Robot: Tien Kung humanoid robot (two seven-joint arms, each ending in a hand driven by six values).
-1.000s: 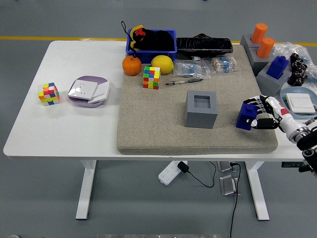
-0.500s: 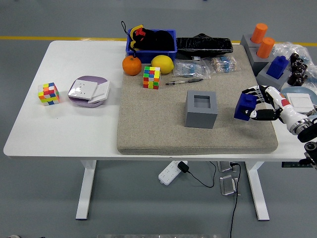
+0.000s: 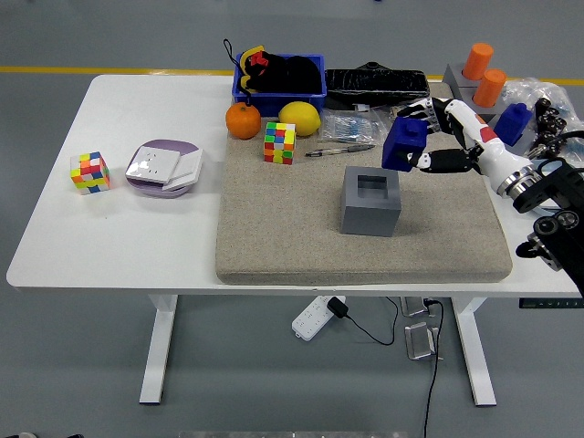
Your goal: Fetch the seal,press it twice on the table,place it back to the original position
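Observation:
The blue seal (image 3: 402,144) is held in my right hand (image 3: 425,139), lifted above the grey felt mat (image 3: 292,228), just up and right of the grey square holder (image 3: 371,202) with its empty recess on top. My right arm (image 3: 511,178) comes in from the right edge. My left arm is out of view.
On the mat's far edge are an orange (image 3: 243,120), a lemon (image 3: 299,118), a Rubik's cube (image 3: 279,143), a pen (image 3: 338,151) and plastic bags. A blue bin (image 3: 279,75) stands behind. Grey blocks with orange (image 3: 482,75) and blue seals stand at right. Another cube (image 3: 89,173) and a purple box (image 3: 163,168) lie left.
My right hand has lifted the blue seal from the mat's right edge and carried it up and left, toward the grey holder.

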